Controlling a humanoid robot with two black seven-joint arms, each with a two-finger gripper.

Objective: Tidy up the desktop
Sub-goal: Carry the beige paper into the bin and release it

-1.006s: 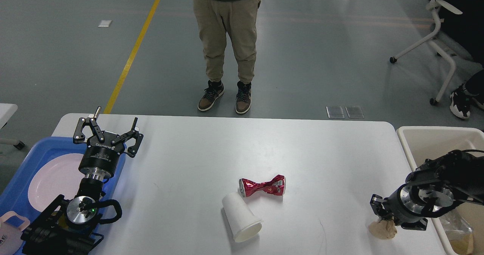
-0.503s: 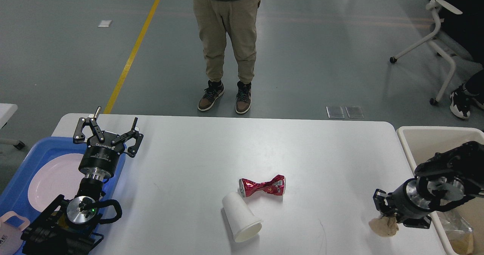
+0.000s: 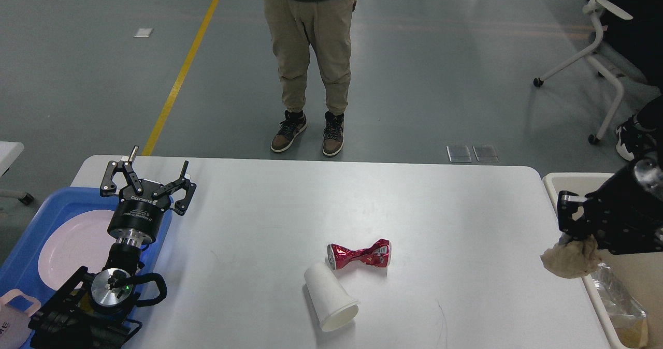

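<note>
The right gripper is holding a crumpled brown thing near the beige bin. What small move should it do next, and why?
Probably carry it a little further right and then open. The right gripper is shut on the crumpled brown wad, which hangs over the beige bin at its near rim, partly above the desktop. Released now, it might fall outside.

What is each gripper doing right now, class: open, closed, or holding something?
Left gripper: open, holding nothing, above the blue plastic tray's edge.
Right gripper: closed on a crumpled beige paper wad, by the beige plastic bin.
</note>
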